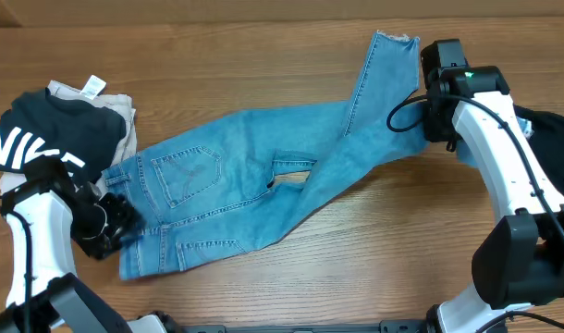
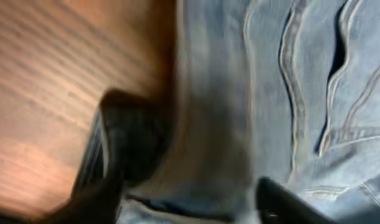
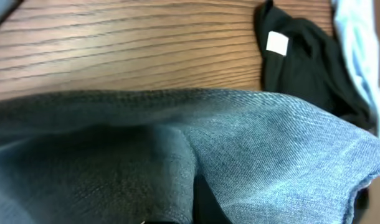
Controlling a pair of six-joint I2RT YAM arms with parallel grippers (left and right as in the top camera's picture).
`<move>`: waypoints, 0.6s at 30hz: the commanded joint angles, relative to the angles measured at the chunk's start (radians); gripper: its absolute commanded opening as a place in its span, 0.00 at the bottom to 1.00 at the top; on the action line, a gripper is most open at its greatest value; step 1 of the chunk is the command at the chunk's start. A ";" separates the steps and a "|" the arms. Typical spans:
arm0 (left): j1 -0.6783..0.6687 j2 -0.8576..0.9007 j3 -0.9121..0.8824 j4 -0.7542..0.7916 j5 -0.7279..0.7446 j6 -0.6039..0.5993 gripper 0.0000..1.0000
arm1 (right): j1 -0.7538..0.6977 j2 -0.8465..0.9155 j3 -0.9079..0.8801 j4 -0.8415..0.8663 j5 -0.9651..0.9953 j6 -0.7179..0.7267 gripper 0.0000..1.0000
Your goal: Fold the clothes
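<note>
Jeans (image 1: pixel 263 176) waistband between parted left fingers (image 2: pixel 131 140); right fingers (image 3: pixel 205 202) clamped on a leg

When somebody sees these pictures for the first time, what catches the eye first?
The light-blue jeans sprawl across the middle of the table, one frayed leg reaching the far side. The right end effector grips the other leg at the right, and a black top with white lettering lies at the far left.
</note>
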 commanded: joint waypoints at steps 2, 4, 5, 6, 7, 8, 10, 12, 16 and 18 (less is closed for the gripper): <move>-0.017 0.011 -0.006 0.010 -0.013 0.037 0.60 | -0.039 -0.011 0.025 0.003 -0.067 0.026 0.04; -0.020 0.011 -0.006 0.035 -0.013 0.060 0.39 | -0.061 -0.011 0.025 0.000 -0.068 0.026 0.04; -0.022 0.011 -0.006 0.052 0.003 0.062 0.28 | -0.074 -0.011 0.025 -0.002 -0.068 0.026 0.04; -0.024 0.011 -0.006 0.073 0.043 0.079 0.17 | -0.088 -0.011 0.025 -0.004 -0.068 0.026 0.04; -0.030 0.011 -0.005 0.105 0.128 0.113 0.07 | -0.109 -0.011 0.025 -0.009 -0.067 0.026 0.04; -0.038 0.011 0.003 0.142 0.227 0.130 0.04 | -0.132 -0.011 0.025 -0.019 -0.060 0.026 0.04; -0.054 0.011 0.021 0.229 0.365 0.129 0.04 | -0.167 -0.011 0.025 -0.039 -0.036 0.026 0.04; -0.081 0.011 0.048 0.344 0.430 0.099 0.04 | -0.197 -0.011 0.025 -0.061 0.007 0.026 0.04; -0.144 0.011 0.071 0.555 0.307 0.000 0.04 | -0.232 -0.011 0.025 -0.106 0.137 0.026 0.04; -0.178 0.017 0.071 0.656 0.243 -0.026 0.04 | -0.243 -0.011 0.025 -0.109 0.172 0.025 0.04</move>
